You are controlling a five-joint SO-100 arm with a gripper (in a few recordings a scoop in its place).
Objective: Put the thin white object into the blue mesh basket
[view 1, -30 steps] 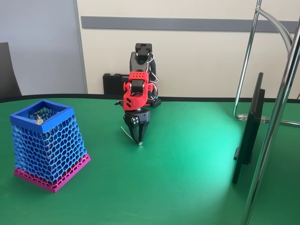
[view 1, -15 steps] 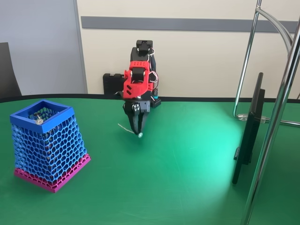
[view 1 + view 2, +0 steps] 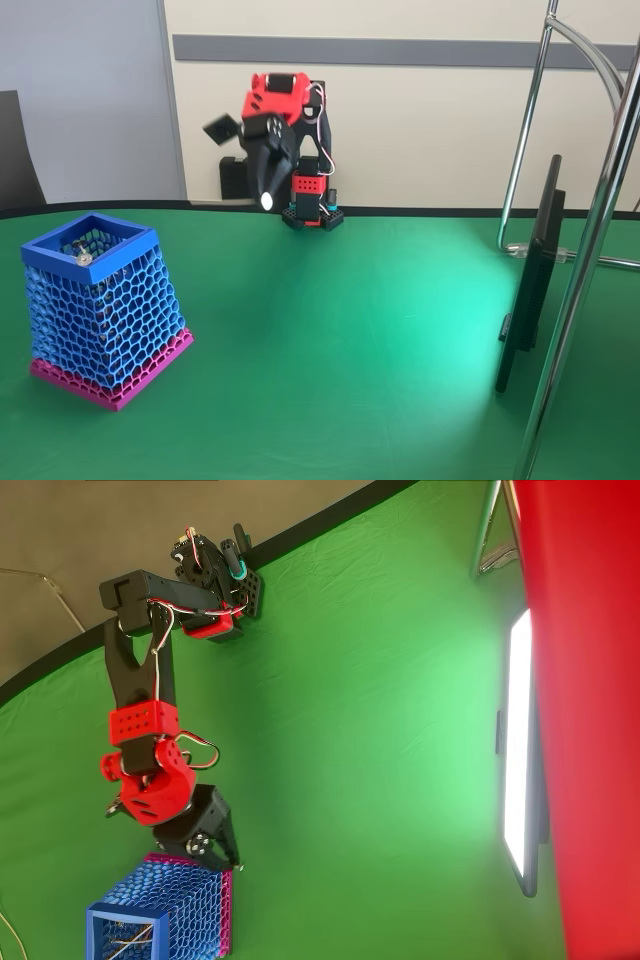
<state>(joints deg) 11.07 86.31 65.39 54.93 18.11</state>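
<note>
At the left of the fixed view the blue basket (image 3: 90,300) is standing open-topped on the green surface (image 3: 380,340), a small silvery piece (image 3: 83,256) lying at its rim. Right of it the tool (image 3: 266,196) is hanging high and motion-blurred, its jaws looking pinched together on a pale spot at the tip, likely the white stick (image 3: 267,202) being carried end-on. In the overhead view the tool (image 3: 222,858) is sitting just beside the basket (image 3: 160,910), probably clearing the rim for a drop.
</note>
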